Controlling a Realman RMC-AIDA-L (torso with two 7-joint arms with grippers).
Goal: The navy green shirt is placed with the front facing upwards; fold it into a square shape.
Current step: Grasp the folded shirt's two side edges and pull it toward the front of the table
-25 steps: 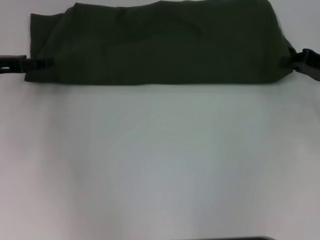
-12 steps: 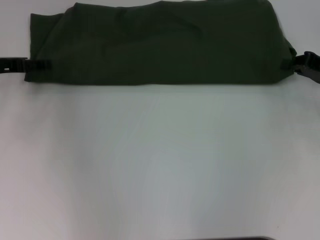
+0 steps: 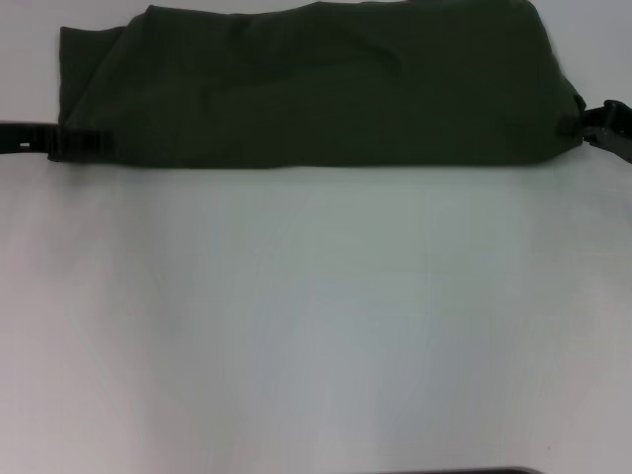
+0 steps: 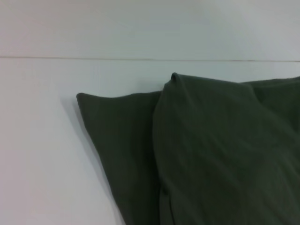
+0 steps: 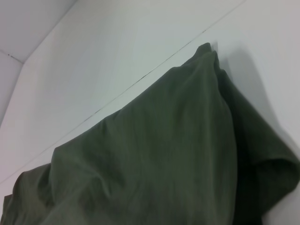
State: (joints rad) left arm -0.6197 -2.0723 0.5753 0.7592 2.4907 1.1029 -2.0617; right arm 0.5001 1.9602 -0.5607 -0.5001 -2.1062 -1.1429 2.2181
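The navy green shirt lies folded into a long dark band across the far side of the white table. Only plain green cloth shows, with no print or label. My left gripper is low at the band's left end, over its near corner. My right gripper is at the band's right end, touching the edge. The left wrist view shows the shirt's layered end with a flat flap beside it. The right wrist view shows the shirt's rumpled folded end.
The white table stretches bare from the shirt's near edge to the front. A dark strip shows at the table's front edge. A seam line runs across the table beyond the shirt.
My left gripper has moved down at the shirt's left end. My right gripper has shifted a little to the right. The shirt has not visibly moved.
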